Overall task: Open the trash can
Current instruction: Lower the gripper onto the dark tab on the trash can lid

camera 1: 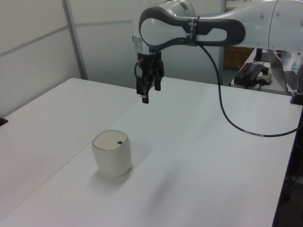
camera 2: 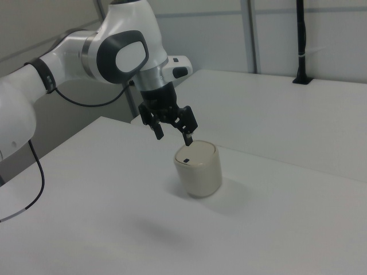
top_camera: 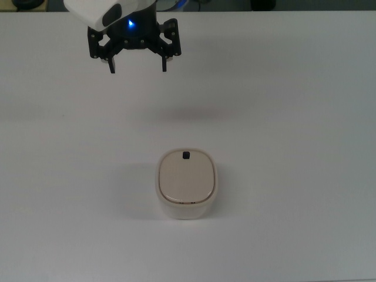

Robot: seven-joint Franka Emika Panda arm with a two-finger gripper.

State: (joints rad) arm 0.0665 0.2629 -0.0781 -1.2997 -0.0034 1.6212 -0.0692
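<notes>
the bin (top_camera: 187, 184) stands upright on the white tabletop (top_camera: 294, 117), just below centre in the top view, lid (top_camera: 186, 175) shut flat. the claw (top_camera: 138, 63) hangs in the air toward 11 o'clock of it in the top view, well apart, fingers spread and holding nothing. the bin looks like light, smooth, stiff plastic, likely to slide or tip under a sideways shove. the black mark (top_camera: 186, 155) at the lid's 12 o'clock edge is probably the place to press, straight down, gently.
</notes>
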